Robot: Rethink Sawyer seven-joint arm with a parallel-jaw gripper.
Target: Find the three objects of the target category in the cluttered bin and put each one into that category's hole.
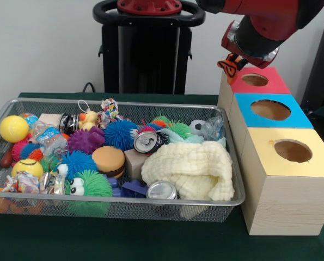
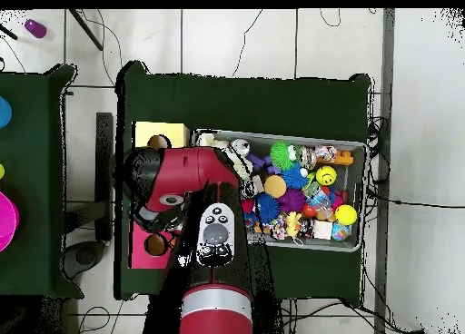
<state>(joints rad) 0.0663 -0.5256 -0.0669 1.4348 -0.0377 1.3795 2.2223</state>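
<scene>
**One plush at the red hole, at least one more left in the bin**

My gripper (image 1: 233,63) hangs just left of the red hole (image 1: 255,79), at the far end of the pale wooden box (image 1: 284,204). An orange and black striped thing, which I take for the tiger (image 1: 228,66), sits at the tip of my jaws, so I judge them to be pinching it. It is above the red surround and not yet in the opening. From overhead the red hole is in view, with the striped thing just beside it.

What is left: the yellow duck (image 1: 89,118) lies toward the far wall of the cluttered bin (image 1: 118,208), just beside a purple spiky ball (image 1: 86,140) and some crinkled wrappers. I cannot pick out a third plush. It may be buried under the cream knitted cloth (image 1: 190,169) or among the spiky balls, or it may already be down a hole, which I cannot see into.

By my reckoning the task is partway done: one delivery is in hand, the duck waits, and one toy is unaccounted for. The blue hole (image 1: 270,109) and yellow hole (image 1: 293,150) show nothing inside from here.
</scene>
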